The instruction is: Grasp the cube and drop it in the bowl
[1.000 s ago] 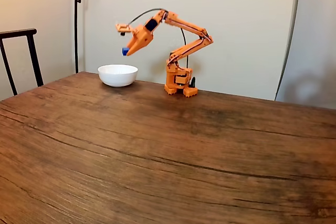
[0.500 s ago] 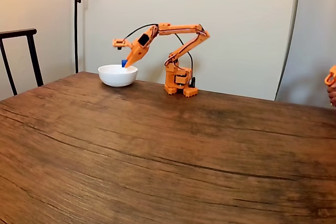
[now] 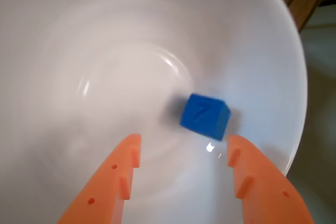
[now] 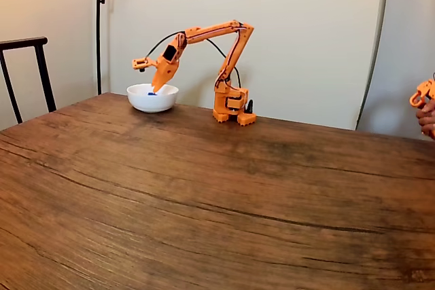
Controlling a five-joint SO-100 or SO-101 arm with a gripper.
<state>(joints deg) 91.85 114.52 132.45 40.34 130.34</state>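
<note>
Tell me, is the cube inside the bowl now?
Inside: the cube lies on the bowl floor, clear of the open end effector.

The white bowl (image 3: 79, 40) is looking smooth and glossy, the blue cube (image 3: 205, 116) matte, the orange gripper (image 3: 181, 153) plastic, the table (image 4: 204, 195) grained wood.

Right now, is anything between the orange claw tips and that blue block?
No. In the wrist view, only bare white bowl surface separates the open gripper from the cube.

Cube (image 3: 205, 116) lies in the bowl (image 3: 79, 35), just ahead of the end effector (image 3: 181, 148) tips. Fixed view: bowl (image 4: 139, 100) on tabletop (image 4: 217, 195), left of arm base (image 4: 231, 105); chair (image 4: 27, 73) far left.
</note>
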